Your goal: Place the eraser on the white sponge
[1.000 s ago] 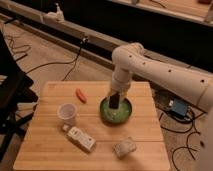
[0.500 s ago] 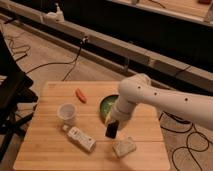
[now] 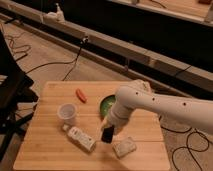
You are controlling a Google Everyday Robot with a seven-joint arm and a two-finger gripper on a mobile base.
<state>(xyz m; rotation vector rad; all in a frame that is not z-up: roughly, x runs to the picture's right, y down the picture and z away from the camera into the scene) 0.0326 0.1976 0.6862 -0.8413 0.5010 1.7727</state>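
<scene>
My gripper (image 3: 107,133) holds the black eraser at the end of the white arm (image 3: 150,102). It hangs low over the wooden table (image 3: 45,150), just left of the white sponge (image 3: 124,147) and a little above it. The sponge lies near the table's front edge. No eraser lies loose on the table.
A green bowl (image 3: 105,105) sits behind the gripper, partly covered by the arm. A white cup (image 3: 67,113) and a lying white labelled bottle (image 3: 81,138) are to the left. An orange carrot-like piece (image 3: 80,95) lies at the back. Cables run on the floor around the table.
The gripper has moved from over the green bowl forward and down towards the front of the table, ending next to the white sponge. The table objects have not moved.
</scene>
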